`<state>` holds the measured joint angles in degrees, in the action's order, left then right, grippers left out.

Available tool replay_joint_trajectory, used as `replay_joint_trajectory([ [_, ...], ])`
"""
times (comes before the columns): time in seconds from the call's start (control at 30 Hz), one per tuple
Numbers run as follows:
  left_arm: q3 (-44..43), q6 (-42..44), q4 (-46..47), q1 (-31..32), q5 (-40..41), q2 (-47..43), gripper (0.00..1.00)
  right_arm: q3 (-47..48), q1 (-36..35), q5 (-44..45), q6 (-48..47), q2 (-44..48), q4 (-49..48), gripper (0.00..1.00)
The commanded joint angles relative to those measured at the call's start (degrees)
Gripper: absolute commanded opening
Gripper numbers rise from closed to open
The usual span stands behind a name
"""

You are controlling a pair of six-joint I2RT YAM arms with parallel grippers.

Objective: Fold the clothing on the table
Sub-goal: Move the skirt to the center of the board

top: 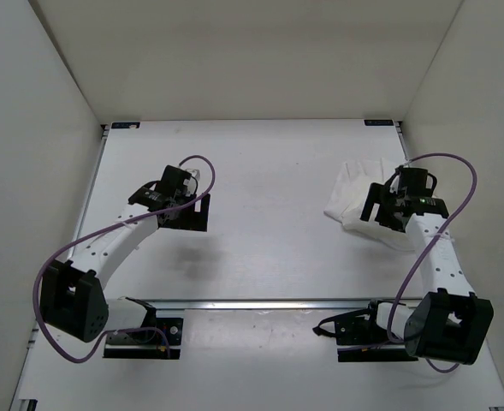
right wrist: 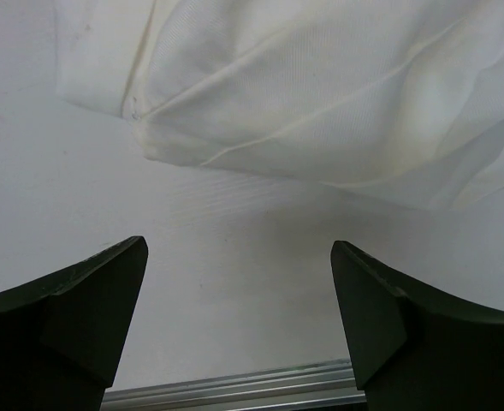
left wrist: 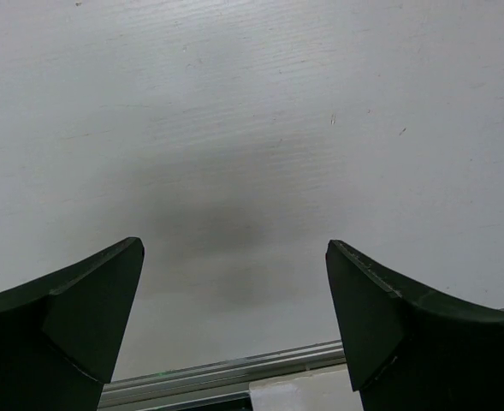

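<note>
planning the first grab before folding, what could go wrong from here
1. The clothing lies bunched in overlapping folds, so the open right gripper, just short of its edge, might pinch several layers and lift a wad rather than one edge.
2. It sits at the right side of the table, while the open left gripper hangs over bare surface well away, so spreading it with both arms likely needs a drag toward the middle first.

The small white crumpled fabric garment (top: 352, 195) lies on the flat white matte counter (top: 277, 171), in its far right part. The right pincer (top: 387, 211) hangs by the garment's front edge; the left pincer (top: 187, 212) hangs well to the garment's left.
</note>
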<state>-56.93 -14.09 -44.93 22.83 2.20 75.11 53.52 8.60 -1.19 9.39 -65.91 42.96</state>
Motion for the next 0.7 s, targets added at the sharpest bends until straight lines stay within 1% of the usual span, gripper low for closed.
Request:
replay_joint_trajectory([
  [0.0, -1.69, -0.15, 1.24, 0.29, 0.97, -3.39, 0.99, -2.00, 1.24, 1.19, 0.54, 1.40, -2.61, 0.86],
  [0.13, -1.87, 0.37, 1.25, 1.07, 2.37, -4.36, 0.99, -4.56, 4.31, 1.19, 0.37, 1.48, -5.07, 0.87],
  [0.2, -1.61, 1.07, 0.90, 2.30, 2.90, -4.97, 0.98, -5.18, 4.32, 0.75, 0.98, 0.61, -5.87, 0.87],
  [0.3, -1.17, 0.90, 0.89, 2.04, 2.64, -5.41, 0.99, -5.44, 4.49, 0.06, 0.89, -0.97, -7.27, 0.85],
  [0.47, 1.55, 1.34, 2.30, 0.82, 0.09, -6.91, 0.99, -4.47, 5.90, -0.39, 2.47, -3.88, -9.55, 0.78],
  [0.5, 1.56, 1.69, 2.13, 1.07, 0.00, -6.82, 0.98, -4.13, 5.73, -1.00, 2.83, -4.22, -10.00, 0.75],
  [0.57, 1.38, 1.60, 1.86, 0.90, 0.00, -6.73, 0.99, -4.12, 5.47, -0.92, 3.27, -4.66, -11.40, 0.73],
  [0.67, 1.20, 1.87, 1.60, 0.64, -0.70, -6.38, 0.99, -3.69, 4.67, 0.31, 3.71, -7.46, -11.58, 0.73],
])
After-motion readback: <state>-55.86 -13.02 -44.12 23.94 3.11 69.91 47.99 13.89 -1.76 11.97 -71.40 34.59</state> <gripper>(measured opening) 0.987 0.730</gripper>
